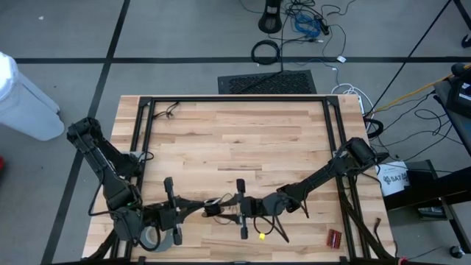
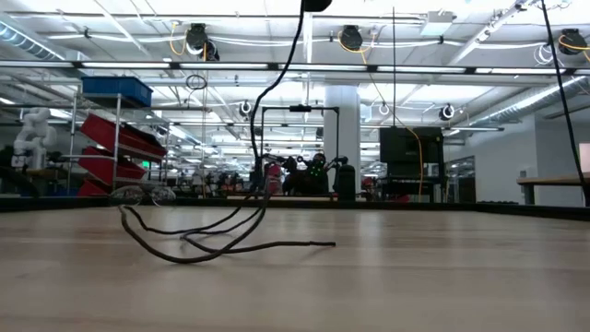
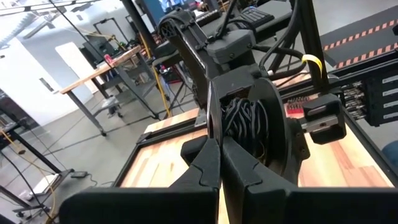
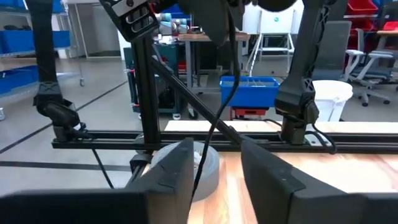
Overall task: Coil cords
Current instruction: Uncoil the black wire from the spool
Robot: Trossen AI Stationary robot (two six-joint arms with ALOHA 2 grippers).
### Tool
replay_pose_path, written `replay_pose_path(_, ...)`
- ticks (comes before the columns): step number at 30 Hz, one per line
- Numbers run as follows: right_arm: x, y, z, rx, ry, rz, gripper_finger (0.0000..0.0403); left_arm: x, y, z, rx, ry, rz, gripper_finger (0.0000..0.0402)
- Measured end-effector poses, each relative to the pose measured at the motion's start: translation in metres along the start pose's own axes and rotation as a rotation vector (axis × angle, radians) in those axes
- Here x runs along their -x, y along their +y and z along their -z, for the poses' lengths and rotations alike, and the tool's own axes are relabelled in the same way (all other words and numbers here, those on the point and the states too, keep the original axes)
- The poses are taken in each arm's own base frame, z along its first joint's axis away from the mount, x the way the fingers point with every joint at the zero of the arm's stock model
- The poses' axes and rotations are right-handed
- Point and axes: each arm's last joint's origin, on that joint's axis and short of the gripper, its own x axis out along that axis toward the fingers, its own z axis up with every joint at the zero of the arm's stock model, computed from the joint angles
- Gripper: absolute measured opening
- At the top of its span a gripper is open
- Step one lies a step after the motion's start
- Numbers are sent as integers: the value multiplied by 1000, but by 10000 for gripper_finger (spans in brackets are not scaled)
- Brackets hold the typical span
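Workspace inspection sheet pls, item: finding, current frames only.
Surface: wooden table, dark frame around it.
Job's things: thin dark cord hangs from above, its end trailing in loose loops on the wood; coiled cord seen beyond the left fingers.
Clutter: grey tape roll at the near-left edge; small red item near right; yellow bit.
Grippers: left gripper shut; right gripper open, cord between its fingers.
Cables: black and blue cables on the floor beyond.
Surroundings: white bin left; workshop behind.
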Motion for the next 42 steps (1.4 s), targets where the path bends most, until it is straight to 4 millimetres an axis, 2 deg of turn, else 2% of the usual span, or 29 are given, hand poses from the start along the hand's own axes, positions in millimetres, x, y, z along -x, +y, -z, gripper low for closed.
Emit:
replay_pose_path(6, 0, 0, 0, 14, -3, 0, 22, -1, 0, 0, -1, 1, -2, 1)
replay_pose_path(8, 0, 0, 0, 19, -3, -1, 6, -1, 1, 0, 0, 2, -4, 1)
replay_pose_path(15, 0, 1, 0, 18, -2, -14, 30, -2, 1, 0, 0, 2, -6, 1)
replay_pose_path(24, 0, 2, 0, -6, -1, -53, 111, -2, 1, 0, 1, -1, 8, 1)
replay_pose_path(28, -1, 0, -1, -6, -5, -48, 122, -2, 1, 0, 1, -1, 8, 1)
replay_pose_path(32, -2, -5, -2, -6, -6, -36, 105, -2, 1, 0, 1, -1, 8, 1)
replay_pose_path(39, -3, -6, -2, -6, -5, -52, 19, -2, 1, 0, 1, -1, 8, 1)
replay_pose_path(42, -3, -5, -2, -2, -5, -56, 6, -2, 1, 0, 1, -1, 8, 1)
